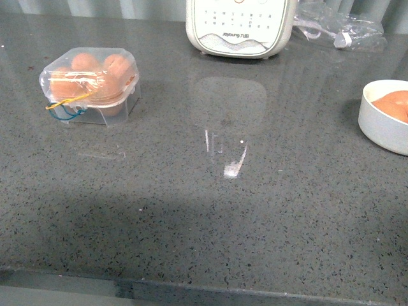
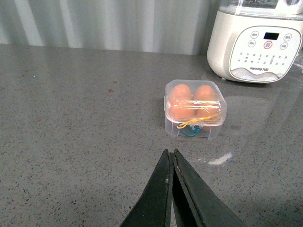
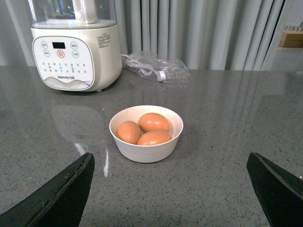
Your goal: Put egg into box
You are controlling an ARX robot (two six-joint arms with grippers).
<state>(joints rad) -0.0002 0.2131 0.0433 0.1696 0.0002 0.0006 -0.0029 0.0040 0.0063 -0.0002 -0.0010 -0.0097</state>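
Right gripper (image 3: 170, 189) has its fingers wide apart, facing the white bowl (image 3: 147, 152) with three eggs; the egg (image 3: 154, 121) lies on top. Left gripper (image 2: 173, 189) is closed together, empty, near the box (image 2: 195, 111). Its lid looks closed over eggs, so placing may fail, or a hard squeeze may crack the shell.

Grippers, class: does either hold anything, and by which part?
Nothing is held. The left gripper is shut empty, short of the box; the right gripper is open before the bowl.
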